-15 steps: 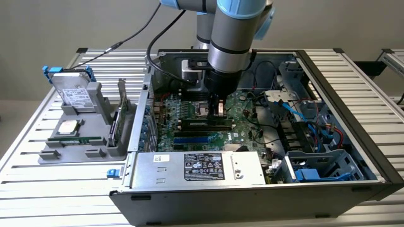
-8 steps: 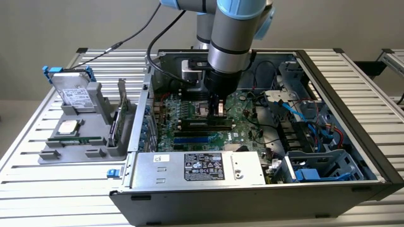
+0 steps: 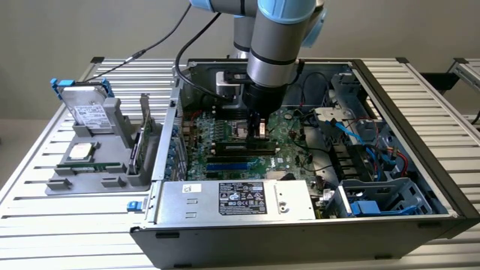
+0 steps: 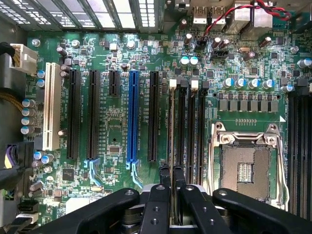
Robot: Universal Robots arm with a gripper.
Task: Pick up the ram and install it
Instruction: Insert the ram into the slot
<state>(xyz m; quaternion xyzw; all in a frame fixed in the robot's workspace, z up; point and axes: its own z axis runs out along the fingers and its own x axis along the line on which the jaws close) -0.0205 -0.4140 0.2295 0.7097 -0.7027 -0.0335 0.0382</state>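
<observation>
- The gripper (image 4: 171,180) is being observed low over the motherboard (image 4: 117,141), inside the open computer case (image 3: 420,112).
- The fingertips (image 4: 164,178) are being seen close together, with only a thin gap between them; they are judged to be clamped on the ram (image 4: 171,126), one on each flat face.
- In the wrist view the ram is being seen edge-on, as a thin pale line running straight through the jaws.
- Its long axis is being read as parallel to the black memory slots (image 4: 187,126) and directly in line with the slot at the outer edge of that bank, on the side toward the blue slot (image 4: 133,117).
- The ram is therefore being placed between the jaws, not to either side; the grip appears to be around its middle, with its length reaching both ahead and behind.
- Whether the ram's lower edge is touching the slot cannot be told.
- A white latch (image 4: 172,84) is being noted at the far end of that slot, just past the ram's far end.
- The empty processor socket (image 4: 246,163) is being recorded beside the memory bank, on the side away from the blue slot.
- In the exterior view a power supply (image 3: 240,198) is being noted at the case's front, and a parts tray (image 3: 90,180) outside the case at the exterior view's left.
</observation>
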